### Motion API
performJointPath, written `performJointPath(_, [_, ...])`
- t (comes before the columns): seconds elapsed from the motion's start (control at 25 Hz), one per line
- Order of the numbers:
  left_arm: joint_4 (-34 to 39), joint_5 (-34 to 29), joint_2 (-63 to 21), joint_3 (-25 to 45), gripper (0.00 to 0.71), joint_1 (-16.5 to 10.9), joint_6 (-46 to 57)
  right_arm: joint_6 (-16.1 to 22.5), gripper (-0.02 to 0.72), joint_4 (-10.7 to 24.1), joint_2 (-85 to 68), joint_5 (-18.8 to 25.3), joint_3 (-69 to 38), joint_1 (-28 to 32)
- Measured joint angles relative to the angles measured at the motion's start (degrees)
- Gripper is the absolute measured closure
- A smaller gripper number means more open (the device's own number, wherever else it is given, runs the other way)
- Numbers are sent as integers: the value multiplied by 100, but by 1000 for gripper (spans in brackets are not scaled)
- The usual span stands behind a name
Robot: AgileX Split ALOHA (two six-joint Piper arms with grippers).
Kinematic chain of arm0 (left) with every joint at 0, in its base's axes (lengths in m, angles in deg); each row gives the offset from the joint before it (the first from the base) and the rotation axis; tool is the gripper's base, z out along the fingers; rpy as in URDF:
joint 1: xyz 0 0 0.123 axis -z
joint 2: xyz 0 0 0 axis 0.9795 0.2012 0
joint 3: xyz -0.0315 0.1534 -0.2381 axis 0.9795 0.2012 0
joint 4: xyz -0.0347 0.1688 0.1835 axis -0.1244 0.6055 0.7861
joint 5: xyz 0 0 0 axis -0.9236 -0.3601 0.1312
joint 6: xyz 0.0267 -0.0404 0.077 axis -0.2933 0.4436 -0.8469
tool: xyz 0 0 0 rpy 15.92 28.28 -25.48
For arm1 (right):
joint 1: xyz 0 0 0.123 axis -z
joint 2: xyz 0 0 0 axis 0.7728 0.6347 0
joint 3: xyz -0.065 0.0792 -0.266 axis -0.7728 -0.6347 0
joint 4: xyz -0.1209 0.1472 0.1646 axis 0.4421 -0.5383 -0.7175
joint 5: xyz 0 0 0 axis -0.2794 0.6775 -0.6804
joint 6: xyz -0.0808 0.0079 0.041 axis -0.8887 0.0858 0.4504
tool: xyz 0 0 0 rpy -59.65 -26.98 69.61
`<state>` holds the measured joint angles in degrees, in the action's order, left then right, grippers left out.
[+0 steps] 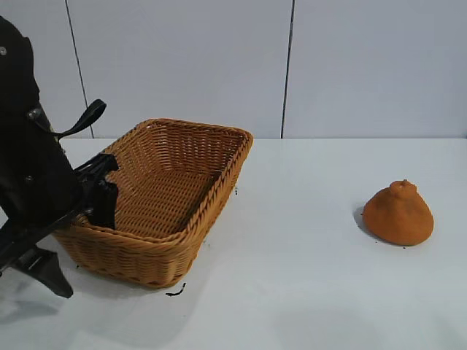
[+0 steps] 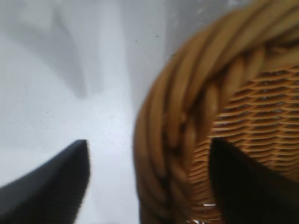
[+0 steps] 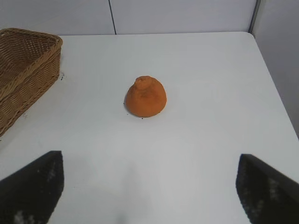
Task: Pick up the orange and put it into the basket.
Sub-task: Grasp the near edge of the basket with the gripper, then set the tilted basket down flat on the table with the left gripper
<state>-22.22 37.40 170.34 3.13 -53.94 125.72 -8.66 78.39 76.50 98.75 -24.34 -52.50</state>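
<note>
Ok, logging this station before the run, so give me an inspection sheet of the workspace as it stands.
Surface: white table, small dark marks by the basket.
Job's things: orange on the table, knob up, well apart from the basket, which holds no object.
Clutter: nothing seen.
Grippers: left end effector open, straddling the basket's rim; right end effector open, facing the orange from a distance.
Cables: a black one looping off the left arm.
Surroundings: pale panelled wall.

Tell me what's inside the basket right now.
Nothing lies in the basket; one finger of the open left gripper dips over its rim. The near wall hides part of the floor. The orange sits on the table.
</note>
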Motion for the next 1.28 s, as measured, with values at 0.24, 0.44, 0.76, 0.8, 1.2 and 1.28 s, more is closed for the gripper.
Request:
performJointPath(0.24, [-24,47,0,-5,616,0,90,0,9,0,0,0,0,0])
performJointPath(0.44, [-21,-188,-80,-253,616,-5,52,0,9,0,0,0,0,0])
performJointPath(0.76, [-7,-1124,-258,-1311,616,-227,-1443,0,9,0,0,0,0,0])
performJointPath(0.8, [-7,-1252,-265,-1427,616,-311,-1732,0,9,0,0,0,0,0])
performJointPath(1.2, [-19,-2563,-196,-2401,616,-1410,-4716,0,9,0,0,-8,0,0])
performJointPath(1.28, [-204,-2875,-51,-2639,616,-1569,-5369,0,9,0,0,-8,0,0])
